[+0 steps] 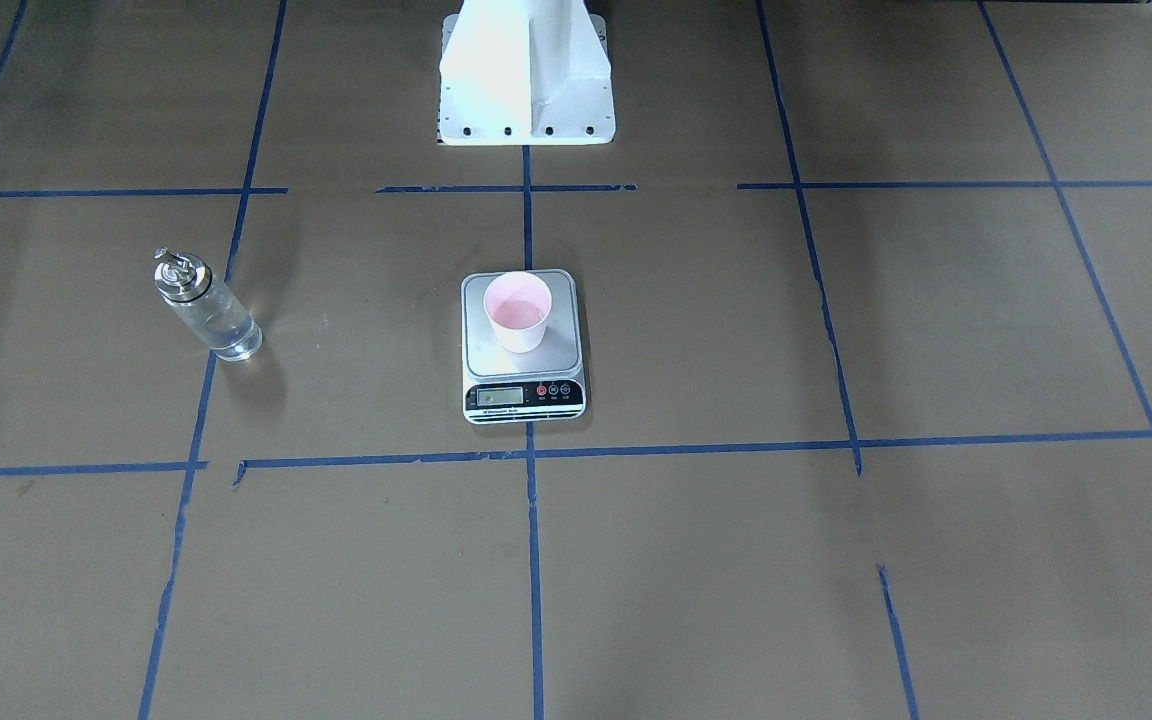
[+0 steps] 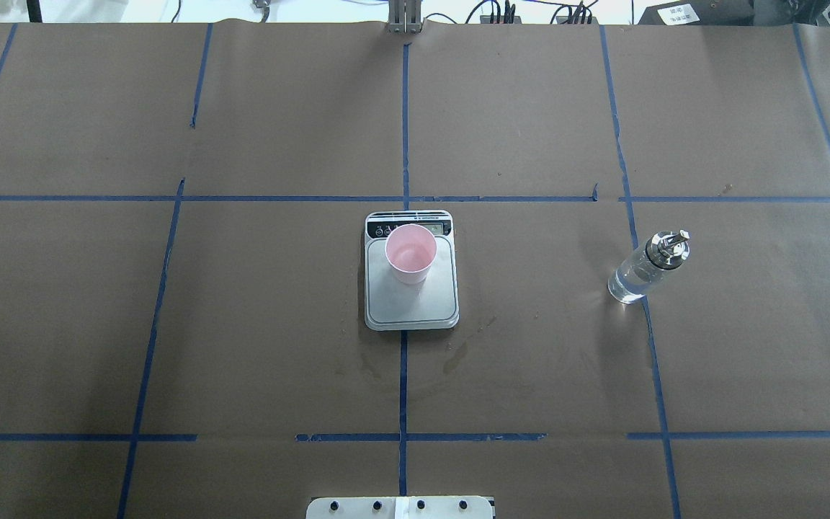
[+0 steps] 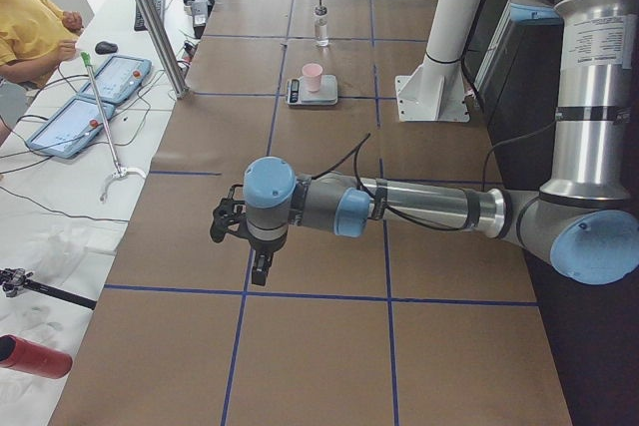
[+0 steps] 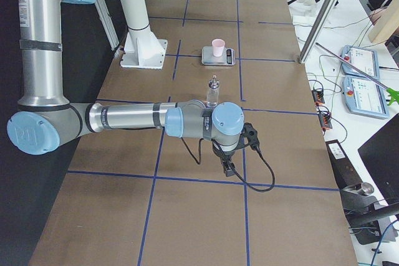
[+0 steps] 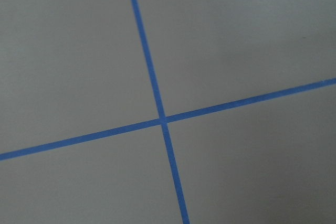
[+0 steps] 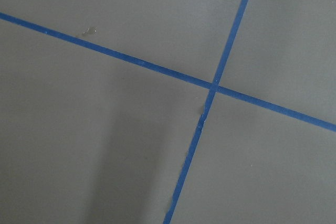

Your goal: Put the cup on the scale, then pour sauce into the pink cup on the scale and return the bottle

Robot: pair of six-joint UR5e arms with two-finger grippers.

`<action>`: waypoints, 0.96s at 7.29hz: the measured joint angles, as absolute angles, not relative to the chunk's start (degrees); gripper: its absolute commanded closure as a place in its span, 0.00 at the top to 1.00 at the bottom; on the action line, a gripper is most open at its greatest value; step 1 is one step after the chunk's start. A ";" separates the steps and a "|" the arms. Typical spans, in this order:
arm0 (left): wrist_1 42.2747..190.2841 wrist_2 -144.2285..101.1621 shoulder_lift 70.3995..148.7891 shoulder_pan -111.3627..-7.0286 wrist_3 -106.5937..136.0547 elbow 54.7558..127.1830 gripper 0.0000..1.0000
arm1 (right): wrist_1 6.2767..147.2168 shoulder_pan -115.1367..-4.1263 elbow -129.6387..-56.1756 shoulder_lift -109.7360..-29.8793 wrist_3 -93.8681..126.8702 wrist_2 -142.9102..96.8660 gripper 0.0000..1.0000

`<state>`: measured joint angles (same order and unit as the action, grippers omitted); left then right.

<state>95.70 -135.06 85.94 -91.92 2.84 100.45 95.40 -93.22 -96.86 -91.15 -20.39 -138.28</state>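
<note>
The pale pink cup (image 1: 518,311) stands upright on the silver plate of the scale (image 1: 556,352) at the table's middle; both also show in the overhead view, the cup (image 2: 411,253) on the scale (image 2: 415,306). The clear glass bottle (image 1: 206,307) with its silver cap stands upright, apart from the scale, on the robot's right side (image 2: 647,268). The sauce in it is barely visible. My left gripper (image 3: 262,271) hangs over bare table far from the scale. My right gripper (image 4: 227,167) hangs over bare table away from the bottle (image 4: 213,91). I cannot tell whether either is open or shut.
Brown paper with a blue tape grid (image 2: 405,198) covers the table. The robot's white base (image 1: 526,80) stands behind the scale. Both wrist views show only paper and tape crossings. An operator's desk with tablets (image 3: 95,97) lies beyond the table's far edge.
</note>
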 measured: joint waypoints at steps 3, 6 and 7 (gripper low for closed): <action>96.28 -132.70 82.75 -91.86 5.72 104.22 1.00 | 95.33 -93.26 -94.50 -89.09 -20.40 -134.47 1.00; 96.51 -132.81 82.63 -91.85 6.18 105.30 1.00 | 94.89 -93.25 -94.43 -90.09 -19.58 -134.37 1.00; 96.38 -132.84 82.21 -91.85 6.09 106.49 1.00 | 94.68 -93.25 -94.55 -90.23 -19.53 -134.43 1.00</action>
